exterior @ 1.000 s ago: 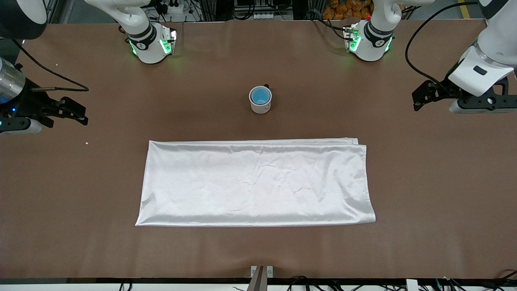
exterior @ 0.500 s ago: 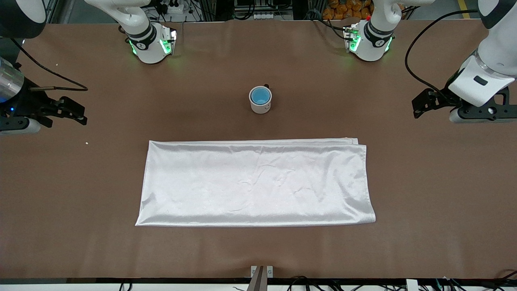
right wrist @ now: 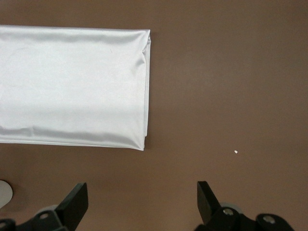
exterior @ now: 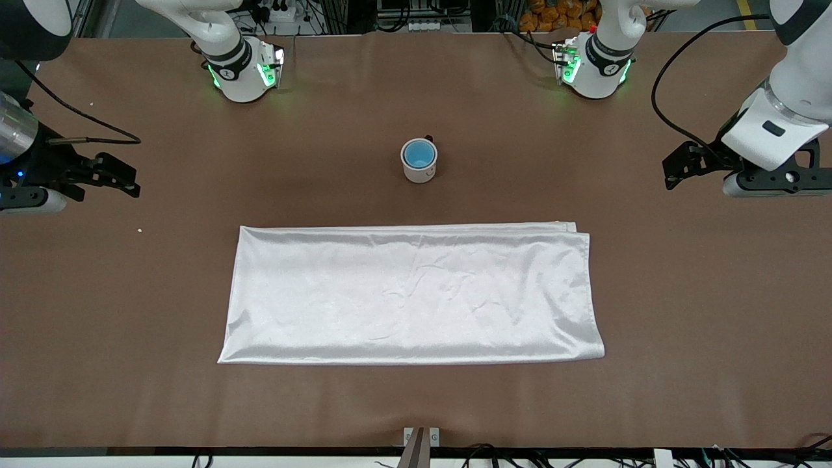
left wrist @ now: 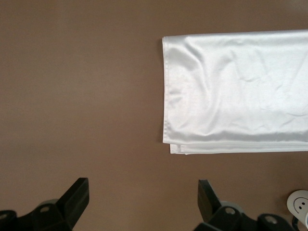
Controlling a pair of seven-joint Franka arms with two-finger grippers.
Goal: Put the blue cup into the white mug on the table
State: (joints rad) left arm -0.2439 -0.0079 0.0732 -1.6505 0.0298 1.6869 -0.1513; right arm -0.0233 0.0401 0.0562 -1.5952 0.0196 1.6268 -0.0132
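And here's the table [exterior: 130,325], brown and flat. The white mug [exterior: 419,170] stands upright about midway between the two arms' ends, and the blue cup [exterior: 418,153] sits right down inside it, its blue mouth showing within the mug's pale rim. A bit of the mug's black handle peeks out on the side turned toward the robots' bases.

Nearer to the front camera than the mug lies a white cloth [exterior: 411,294], folded into a long rectangle and spread flat, apart from the mug with bare table between them.

Now the grippers. The left gripper [exterior: 676,166] hangs over bare table out at the left arm's end, well apart from the mug and holding nothing. In the left wrist view its two black fingers [left wrist: 74,197] stand wide apart with only brown table between them [left wrist: 142,202], the cloth's short end [left wrist: 231,91] out ahead and just a sliver of the mug [left wrist: 301,204] at the picture's edge.

Over at the right arm's end, the right gripper [exterior: 123,181] hangs over bare table too, equally well clear of the mug. The right wrist view shows its fingers [right wrist: 72,202] spread wide and empty [right wrist: 142,204], the cloth's other short end [right wrist: 72,86] in sight, and a tiny white crumb [right wrist: 236,152] lying on the table nearby.

Neither gripper touches the mug, the cup or the cloth.
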